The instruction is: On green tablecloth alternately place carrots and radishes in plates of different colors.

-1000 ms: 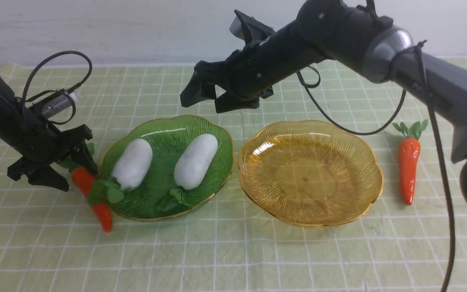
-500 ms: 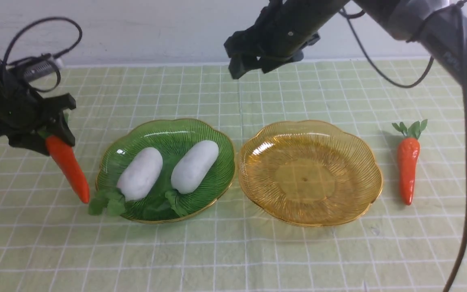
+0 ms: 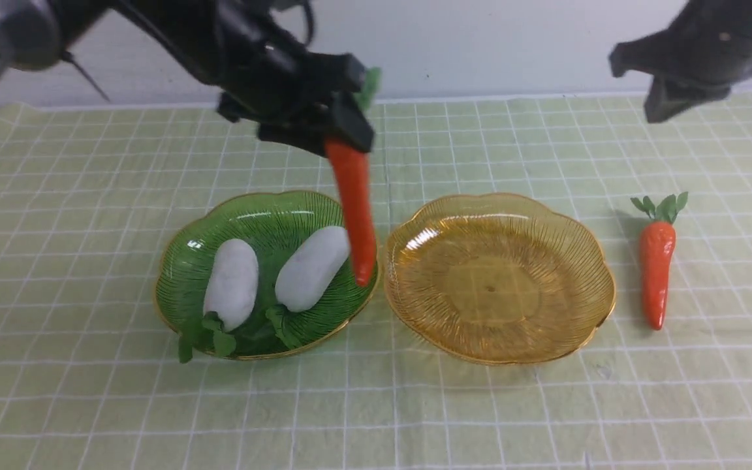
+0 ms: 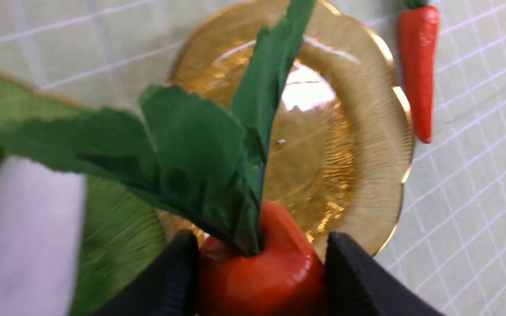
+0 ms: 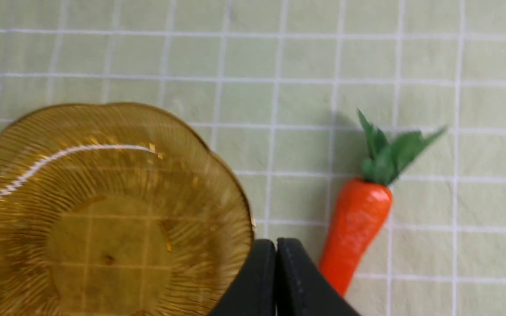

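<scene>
Carried over from left of the green plate point(image 3: 271, 209), where both radishes point(image 3: 311, 267) lie, one carrot point(image 3: 354, 209) hangs tip-down by the plates' gap, clamped in the left gripper point(image 3: 333, 134). Next it should shift over the amber plate point(image 3: 500, 281) and lower. Beyond, the right gripper point(image 5: 276, 254), jaws together, hovers near the other carrot point(image 3: 657, 267). Rim clearance is unclear.

No text, label, brand, number or sign can be read in any view; the thin white lines on the green tablecloth point(image 3: 89, 405) make only a plain grid, with no letters or figures among them.
</scene>
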